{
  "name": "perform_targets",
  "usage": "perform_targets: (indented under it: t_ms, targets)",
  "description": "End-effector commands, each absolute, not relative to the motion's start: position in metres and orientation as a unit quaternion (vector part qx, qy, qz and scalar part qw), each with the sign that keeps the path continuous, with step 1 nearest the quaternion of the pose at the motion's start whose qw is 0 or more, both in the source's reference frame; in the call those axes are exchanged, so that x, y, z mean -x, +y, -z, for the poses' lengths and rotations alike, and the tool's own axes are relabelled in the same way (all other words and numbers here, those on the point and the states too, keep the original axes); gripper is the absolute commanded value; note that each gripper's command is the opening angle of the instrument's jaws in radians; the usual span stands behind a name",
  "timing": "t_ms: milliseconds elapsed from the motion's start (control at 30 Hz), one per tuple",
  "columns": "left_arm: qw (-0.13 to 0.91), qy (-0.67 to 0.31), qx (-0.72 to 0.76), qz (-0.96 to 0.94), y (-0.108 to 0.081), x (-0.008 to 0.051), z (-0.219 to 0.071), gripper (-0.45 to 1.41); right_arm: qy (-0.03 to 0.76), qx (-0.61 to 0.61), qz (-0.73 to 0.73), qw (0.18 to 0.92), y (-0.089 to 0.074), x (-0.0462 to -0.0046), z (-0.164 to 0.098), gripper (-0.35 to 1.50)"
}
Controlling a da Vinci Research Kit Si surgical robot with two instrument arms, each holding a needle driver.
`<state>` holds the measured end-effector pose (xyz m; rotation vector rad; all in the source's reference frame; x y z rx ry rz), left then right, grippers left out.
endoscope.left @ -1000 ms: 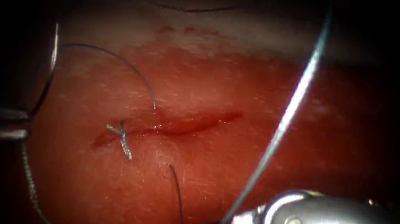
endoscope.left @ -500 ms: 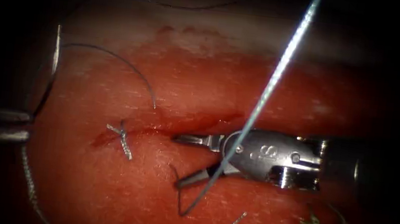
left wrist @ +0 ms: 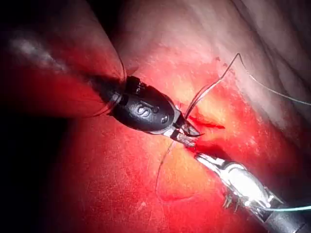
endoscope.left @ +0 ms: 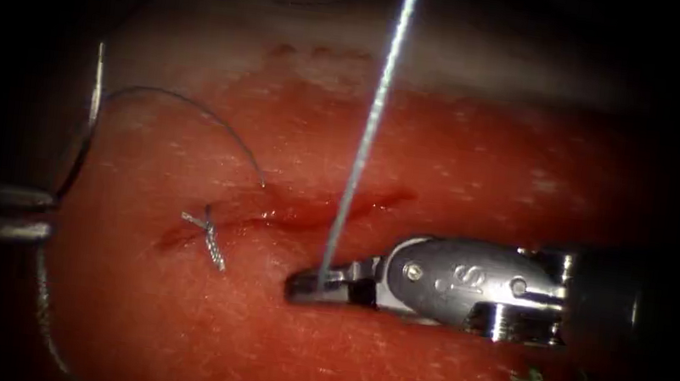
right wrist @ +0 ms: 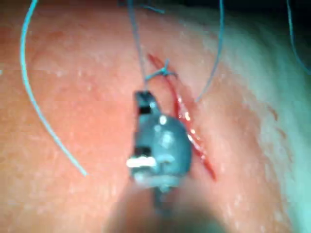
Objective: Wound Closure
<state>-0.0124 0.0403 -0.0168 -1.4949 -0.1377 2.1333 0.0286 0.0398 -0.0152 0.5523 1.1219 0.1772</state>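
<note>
Endoscope: the right pincer (endoscope.left: 319, 286) is clamped on taut thread (endoscope.left: 369, 125) just near of the cut (endoscope.left: 303, 212). The needle (endoscope.left: 90, 115), outside the tissue (endoscope.left: 462, 170) at far left, is gripped by the left pincer (endoscope.left: 42, 215). The thread could be frayed or torn out by overpulling. Counted: two pincers, one needle, two knots (endoscope.left: 210, 240).

Left wrist: one cut is seen.

Right wrist: one knot is seen beside it.

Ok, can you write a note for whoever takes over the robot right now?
Left gripper: holds the needle near its thread end, off the tissue, left of the cut.
Right gripper: shut on the thread, just below the cut.
Done: one knot at the cut's left end.
Left: the rest of the cut is open.
</note>
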Motion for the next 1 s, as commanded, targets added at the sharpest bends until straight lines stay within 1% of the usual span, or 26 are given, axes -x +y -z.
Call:
perform_targets:
  t_ms: [33,467,533,567,600,633,667,733,800,833,867,900,1000]
  targets:
    - [0.264,-0.052,0.553,-0.788,0.040,0.0129,0.016,-0.35,0.527,-0.271,-0.075,0.802,0.039,-0.0292,0.016,-0.35]
    - [0.262,-0.053,0.555,-0.788,0.040,0.0130,0.016,-0.35,0.550,-0.350,0.014,0.758,0.035,-0.0281,0.026,-0.35]
    - [0.262,-0.053,0.555,-0.788,0.040,0.0130,0.016,-0.35,0.562,-0.327,0.026,0.759,0.035,-0.0282,0.026,0.32]
    - [0.262,-0.053,0.555,-0.788,0.040,0.0130,0.016,-0.35,0.565,-0.299,0.020,0.769,0.036,-0.0281,0.025,0.93]
    - [0.262,-0.053,0.555,-0.788,0.040,0.0130,0.016,-0.35,0.565,-0.290,0.012,0.772,0.036,-0.0280,0.025,1.03]
    - [0.262,-0.053,0.555,-0.788,0.040,0.0130,0.016,-0.35,0.563,-0.279,0.003,0.778,0.036,-0.0279,0.024,1.08]
    - [0.262,-0.053,0.555,-0.788,0.040,0.0130,0.016,-0.35,0.561,-0.261,-0.011,0.786,0.037,-0.0278,0.023,1.11]
    - [0.262,-0.053,0.555,-0.788,0.040,0.0130,0.016,-0.35,0.566,-0.230,-0.043,0.791,0.039,-0.0281,0.020,1.11]
    - [0.262,-0.053,0.555,-0.788,0.040,0.0130,0.016,-0.35,0.579,-0.203,-0.075,0.786,0.040,-0.0287,0.018,1.26]
    - [0.262,-0.053,0.555,-0.788,0.040,0.0130,0.016,-0.35,0.581,-0.180,-0.098,0.788,0.041,-0.0292,0.016,1.40]
    - [0.262,-0.053,0.555,-0.788,0.040,0.0130,0.016,-0.35,0.581,-0.180,-0.098,0.788,0.041,-0.0292,0.016,1.40]
    - [0.262,-0.053,0.555,-0.788,0.040,0.0130,0.016,-0.35,0.573,-0.157,-0.116,0.796,0.041,-0.0296,0.013,1.45]
    - [0.262,-0.053,0.555,-0.788,0.040,0.0130,0.016,-0.35,0.563,-0.136,-0.127,0.806,0.040,-0.0297,0.010,1.45]
